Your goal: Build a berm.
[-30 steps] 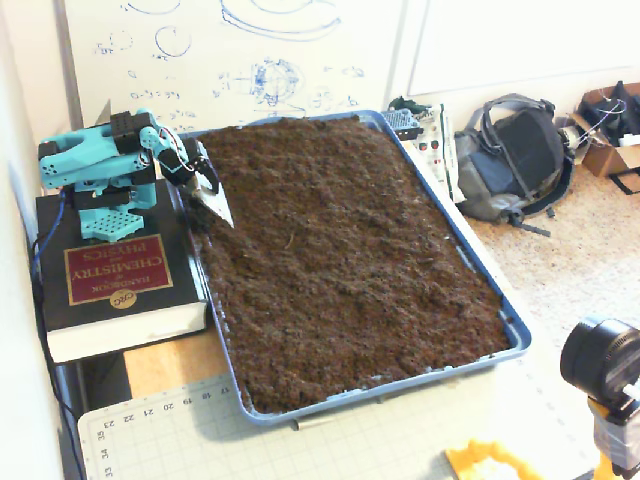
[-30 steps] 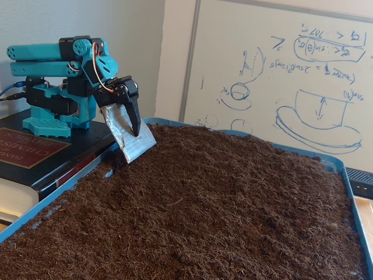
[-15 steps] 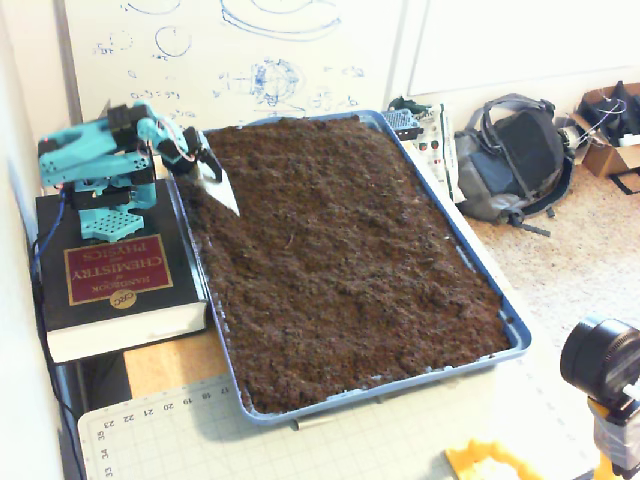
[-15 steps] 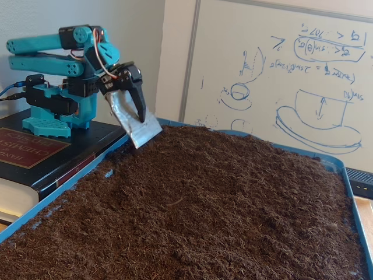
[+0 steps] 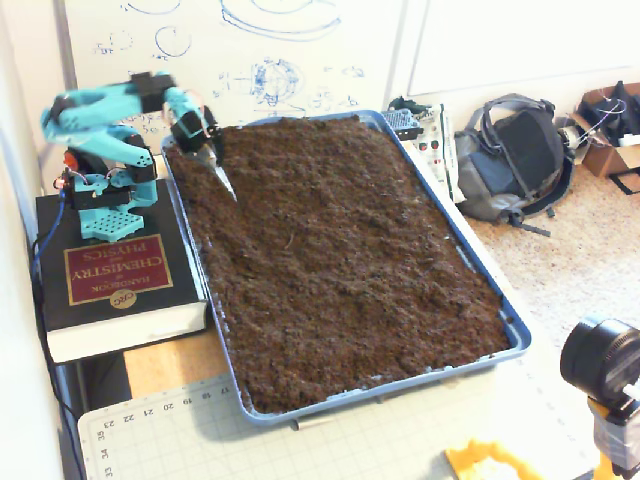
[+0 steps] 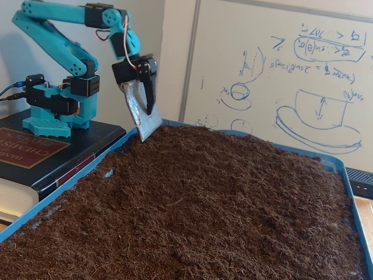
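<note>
Teal arm (image 6: pixel 55 35) arches high, gripper (image 6: pixel 145 119) pointing down over soil (image 6: pixel 204 204).

Arm base (image 5: pixel 100 205) on book (image 5: pixel 115 280).

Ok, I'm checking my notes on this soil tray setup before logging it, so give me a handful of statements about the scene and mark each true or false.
1. The teal arm's gripper carries a flat silver metal blade that points down at the soil. True.
2. The loose dark brown soil already has a long raised ridge down the middle. False: the bed looks roughly level, with no berm visible.
3. The arm's base stands on a thick black book with a red label. True.
4. The shallow blue plastic tray is only half filled. False: soil covers it edge to edge.
5. A grey backpack lies on the floor, right of the tray in a fixed view. True.
</note>
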### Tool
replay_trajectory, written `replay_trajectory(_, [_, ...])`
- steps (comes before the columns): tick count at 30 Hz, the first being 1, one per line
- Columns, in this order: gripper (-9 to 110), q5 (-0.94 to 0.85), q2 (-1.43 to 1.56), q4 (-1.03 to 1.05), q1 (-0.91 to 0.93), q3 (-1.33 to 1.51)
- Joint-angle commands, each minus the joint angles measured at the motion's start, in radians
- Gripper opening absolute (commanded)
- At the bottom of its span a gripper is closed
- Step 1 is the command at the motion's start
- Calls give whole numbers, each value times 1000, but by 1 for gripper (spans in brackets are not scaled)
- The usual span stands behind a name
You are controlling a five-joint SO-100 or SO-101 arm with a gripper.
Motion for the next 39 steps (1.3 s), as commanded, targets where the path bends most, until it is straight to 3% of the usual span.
replay_trajectory(1, [1,101,-150,2,-66,-233])
replay_trajectory(5, [1,129,-291,57,-144,-400])
replay_trajectory(15, [1,141,-588,526,-218,-657])
replay_trajectory(33, [1,152,-1031,534,-270,-836])
replay_trajectory(39, [1,328,-1183,534,-330,-996])
